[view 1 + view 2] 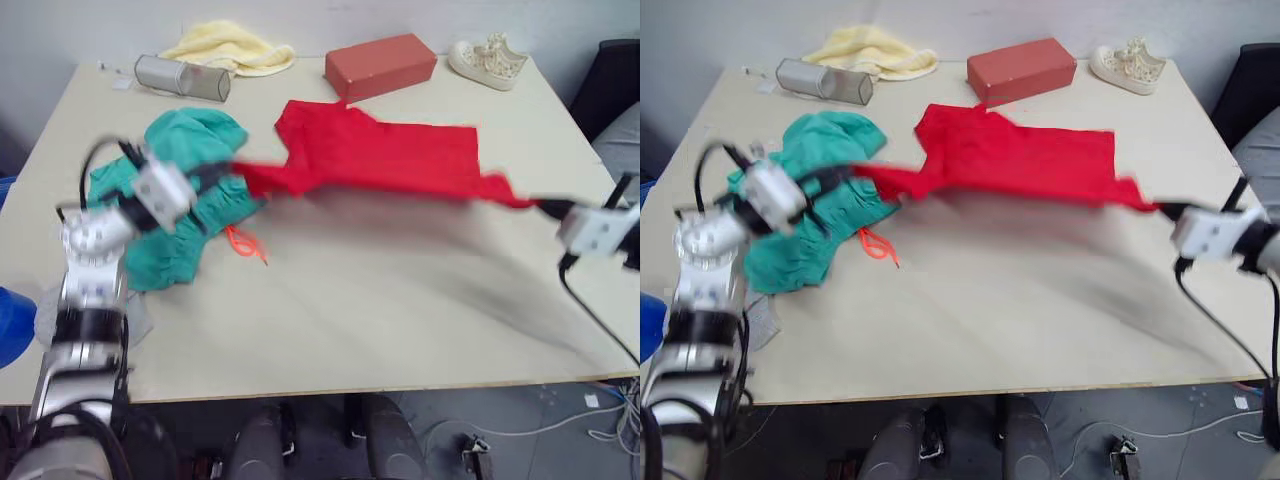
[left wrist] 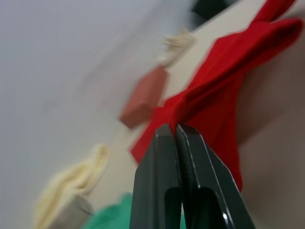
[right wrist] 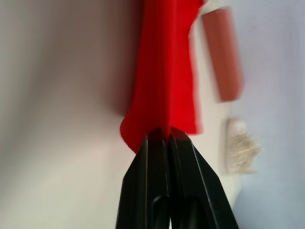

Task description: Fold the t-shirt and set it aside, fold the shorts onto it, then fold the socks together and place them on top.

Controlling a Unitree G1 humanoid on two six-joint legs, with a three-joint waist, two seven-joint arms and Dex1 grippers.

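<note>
The red t-shirt (image 1: 385, 155) is stretched across the middle of the table, lifted along its near edge between both grippers. My left gripper (image 1: 222, 172) is shut on its left corner, over the teal shorts (image 1: 180, 205). On the right, my right gripper (image 1: 545, 207) is shut on the opposite corner near the table's right edge. The shorts lie crumpled at the left with their orange drawstring (image 1: 243, 243) trailing out. A bit of grey fabric (image 1: 762, 315) lies near the left front edge; I cannot tell whether it is the socks.
Along the back edge of the beige table (image 1: 380, 330) sit a pale yellow cloth (image 1: 235, 47), a grey cylinder (image 1: 183, 77), a red brick-shaped box (image 1: 380, 65) and a cream lace-up shoe (image 1: 490, 60). A dark chair (image 1: 612, 85) stands off the right side.
</note>
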